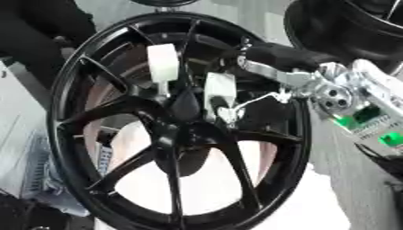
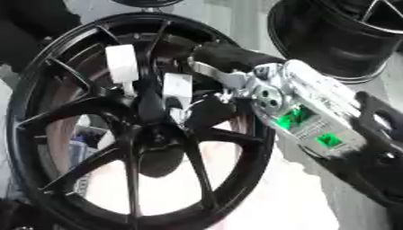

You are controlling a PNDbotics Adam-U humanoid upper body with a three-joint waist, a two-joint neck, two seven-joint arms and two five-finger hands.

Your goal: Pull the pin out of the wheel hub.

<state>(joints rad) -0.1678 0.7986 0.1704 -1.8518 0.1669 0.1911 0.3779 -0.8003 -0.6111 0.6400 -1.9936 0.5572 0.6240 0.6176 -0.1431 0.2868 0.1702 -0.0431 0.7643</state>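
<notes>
The right robot hand (image 1: 271, 60) reaches in from the right toward the wheel hub (image 1: 185, 110); the white pin (image 1: 220, 92) stands upright just left of its fingers, grasp unclear.

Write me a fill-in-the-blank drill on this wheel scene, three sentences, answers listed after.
1. The wheel hub is coloured ____.
2. The right robot hand reaches the hub from the view's ____ side.
3. The two pins standing near the hub's centre have ____ heads.

Missing words: black; right; white
</notes>
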